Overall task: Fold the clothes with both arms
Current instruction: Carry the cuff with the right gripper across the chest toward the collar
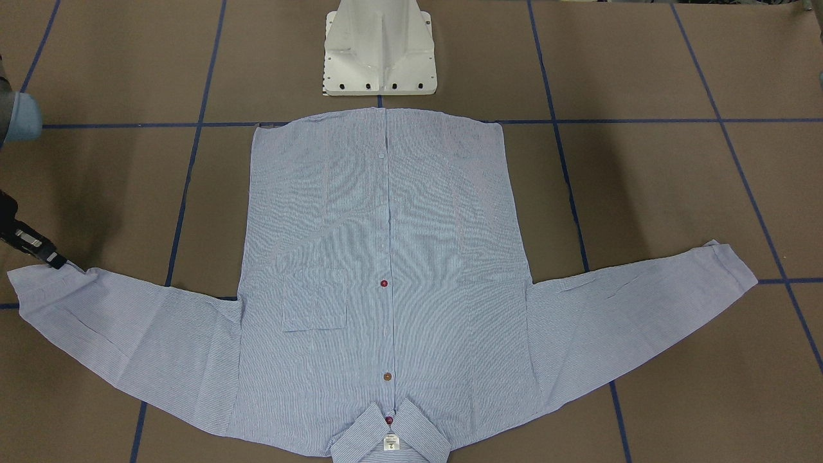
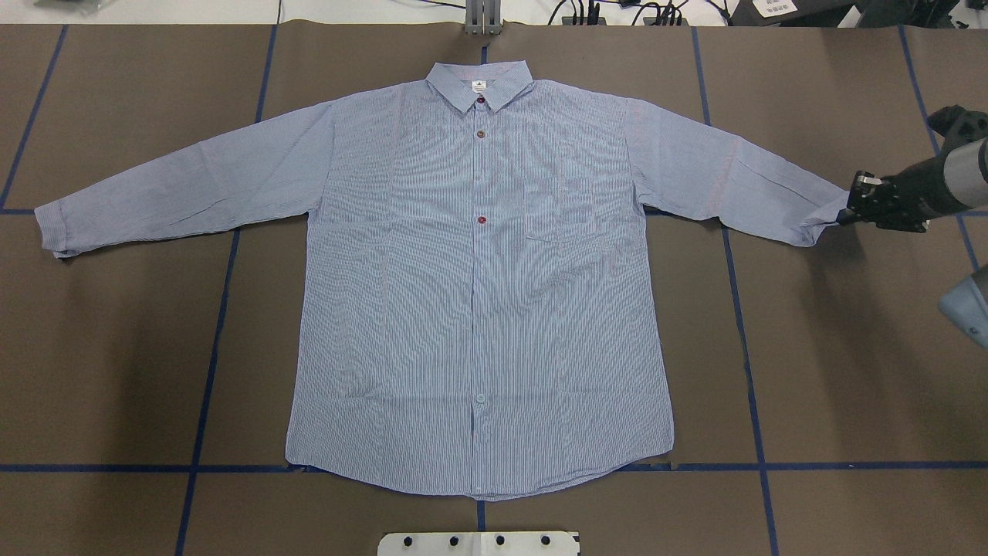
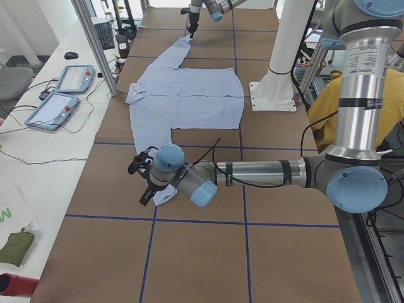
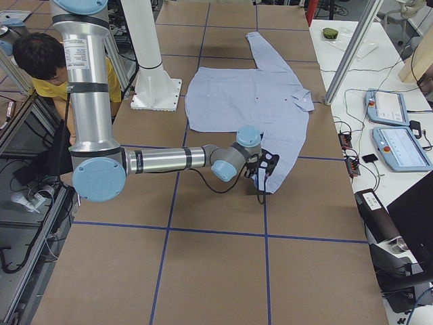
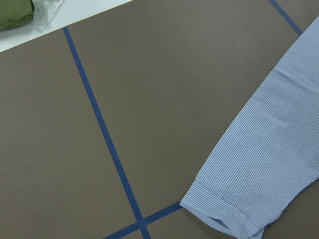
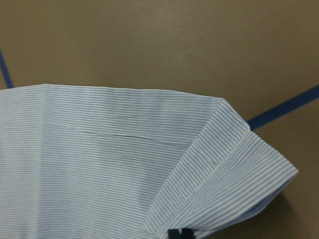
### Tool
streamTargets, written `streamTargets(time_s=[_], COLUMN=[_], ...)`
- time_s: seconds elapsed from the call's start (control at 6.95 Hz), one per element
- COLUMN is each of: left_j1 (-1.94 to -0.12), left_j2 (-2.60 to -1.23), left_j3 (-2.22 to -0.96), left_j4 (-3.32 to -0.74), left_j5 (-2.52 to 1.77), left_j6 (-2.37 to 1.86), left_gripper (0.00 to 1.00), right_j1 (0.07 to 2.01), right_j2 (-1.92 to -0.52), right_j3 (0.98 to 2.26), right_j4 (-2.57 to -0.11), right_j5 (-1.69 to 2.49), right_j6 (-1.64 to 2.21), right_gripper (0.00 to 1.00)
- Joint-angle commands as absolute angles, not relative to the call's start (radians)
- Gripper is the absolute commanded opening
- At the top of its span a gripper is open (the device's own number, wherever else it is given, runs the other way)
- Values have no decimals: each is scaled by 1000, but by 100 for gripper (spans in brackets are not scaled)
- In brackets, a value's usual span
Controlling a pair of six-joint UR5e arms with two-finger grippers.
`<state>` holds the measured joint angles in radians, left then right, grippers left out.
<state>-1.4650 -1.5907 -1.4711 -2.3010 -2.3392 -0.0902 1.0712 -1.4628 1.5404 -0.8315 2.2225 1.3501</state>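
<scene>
- Hard up against the right wrist lens is the right cuff (image 6: 224,164). Its corner is doubled over and lifted clear of the brown table (image 2: 834,371), with shadow showing beneath it.
- The right gripper (image 2: 845,215) is on that cuff, far out to the right of the white pedestal base (image 1: 379,48). Its fingers look drawn together on the cloth, pinching the very edge of the sleeve.
- The shirt (image 2: 478,309) lies flat, buttons up, with its hem nearest the base and its collar (image 2: 478,85) on the side farthest from it. A sleeve is spread wide on either side of the base.
- Far out to the left of the base, the left gripper (image 3: 146,186) sits at the left cuff (image 5: 224,209). Only the side camera catches it, and its fingers are wide apart.
- The left wrist view shows that cuff lying flat on the table, with no finger in frame.
- By the look of it this is the opening step, taking hold of the right sleeve. No fold shows anywhere, so the task seems barely begun.
- The next move likely calls for a sure hold on the right cuff. That cuff would then be lifted and carried inward, toward the button line in front of the base.
- That carry should be low and even. A pinch this close to the edge could slip, and a hard pull could drag the body of the shirt askew.
</scene>
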Motion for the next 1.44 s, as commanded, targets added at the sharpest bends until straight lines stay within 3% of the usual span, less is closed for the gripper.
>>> streamTargets(time_s=[0.0,0.14,0.58,1.01,1.3], left_j1=[-1463,-1463,-1463,-1463,-1463], left_j2=[-1591,-1591,-1589,-1588,-1588], left_j3=[-1471,-1471,-1470,-1470,-1471], left_j4=[-2301,-2302,-2307,-2307,-2307], left_j5=[-2339,-2339,-2355,-2368,-2370], left_j6=[-89,-89,-91,-94,-94], left_gripper=[100,100,100,100,100], right_j1=[978,918,812,703,643], right_j2=[-1195,-1039,-731,-539,-485], right_j3=[1545,1539,1368,1219,1084], right_j4=[-1055,-1236,-1281,-1276,-1097], right_j5=[2206,2148,2031,1890,1800], right_j6=[1367,1396,1577,1595,1682], right_gripper=[0,0,0,0,0])
